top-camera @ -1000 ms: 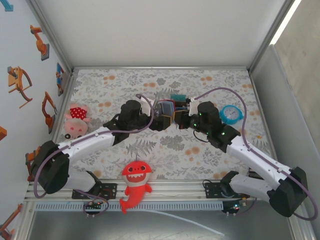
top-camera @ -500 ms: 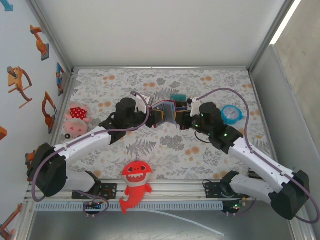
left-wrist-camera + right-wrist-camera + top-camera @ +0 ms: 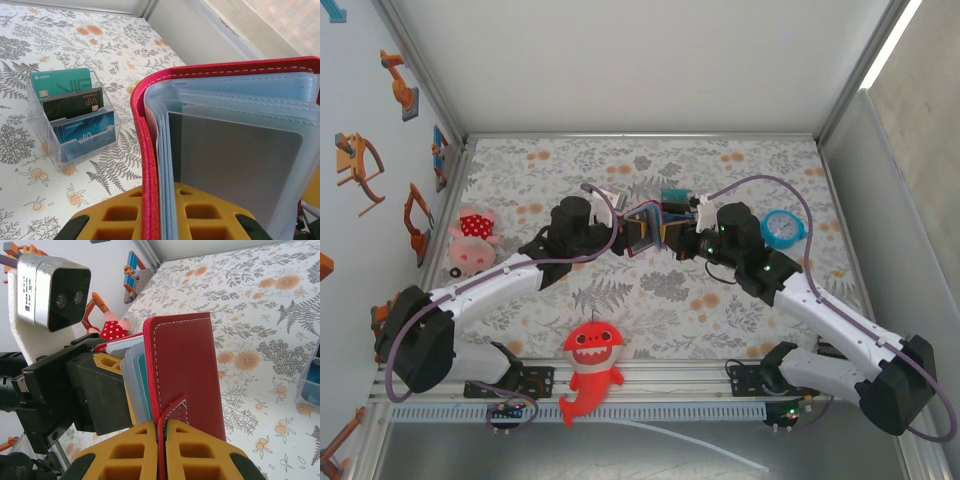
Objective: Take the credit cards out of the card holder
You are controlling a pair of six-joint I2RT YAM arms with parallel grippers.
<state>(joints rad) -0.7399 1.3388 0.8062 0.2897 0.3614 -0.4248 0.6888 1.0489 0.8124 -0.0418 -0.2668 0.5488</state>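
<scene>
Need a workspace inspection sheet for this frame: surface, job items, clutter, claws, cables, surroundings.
Surface: floral tablecloth, flat.
Job's things: card holder open, held between both claws; credit cards standing in clear rack.
Clutter: pink plush, red shark plush, blue clock.
Claws: left claw shut on card holder; right claw shut on its cover edge.
Cables: purple cables loop over both arms, nothing snagged.
Surroundings: white walls, robot-arm stickers on the left one.
</scene>
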